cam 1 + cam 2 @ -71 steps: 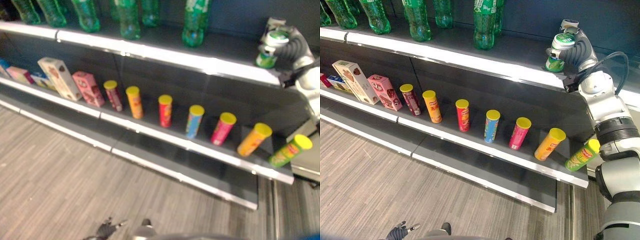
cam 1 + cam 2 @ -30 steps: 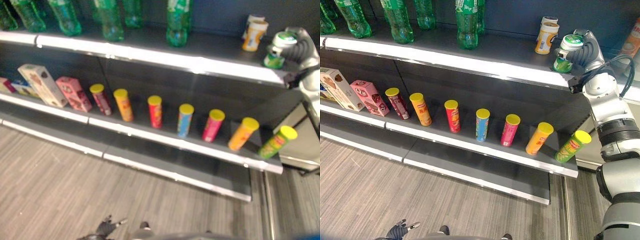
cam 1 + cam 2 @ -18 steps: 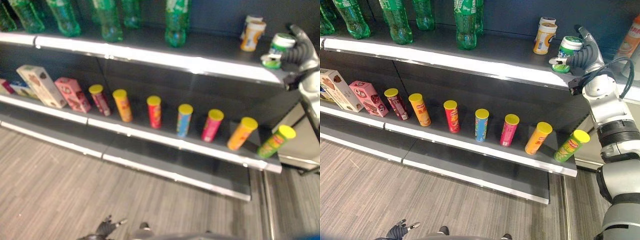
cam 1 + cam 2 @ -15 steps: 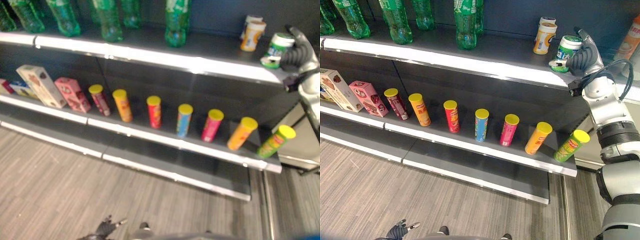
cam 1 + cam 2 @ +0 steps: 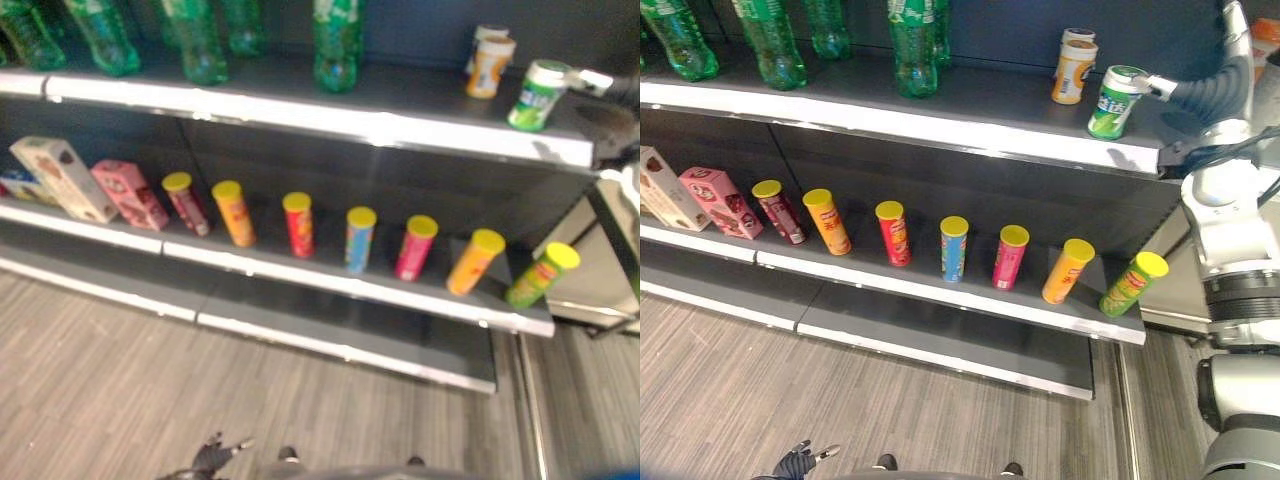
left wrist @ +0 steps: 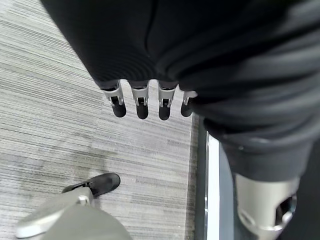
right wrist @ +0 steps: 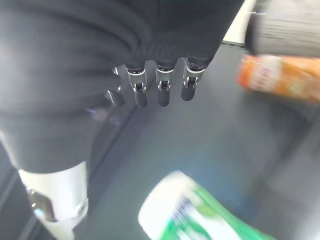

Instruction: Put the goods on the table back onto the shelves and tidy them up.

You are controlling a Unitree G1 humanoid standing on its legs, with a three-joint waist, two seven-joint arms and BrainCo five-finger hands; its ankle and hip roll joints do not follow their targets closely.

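1. Right hand (image 5: 1160, 86) has let go of the green-and-white canister (image 5: 1113, 101) it was gripping a moment ago; its fingers (image 7: 162, 90) now hang relaxed, a fingertip just beside the lid.
2. That canister now stands free, slightly tilted, near the right end of the top shelf (image 5: 940, 125), close to an orange-and-white cup (image 5: 1074, 66).
3. Left hand (image 6: 145, 100) hangs low over the floor (image 6: 60, 125), fingers loose, holding nothing.
4. Yellow-lidded tubes (image 5: 953, 247) line the middle shelf; their print is too small to make out.
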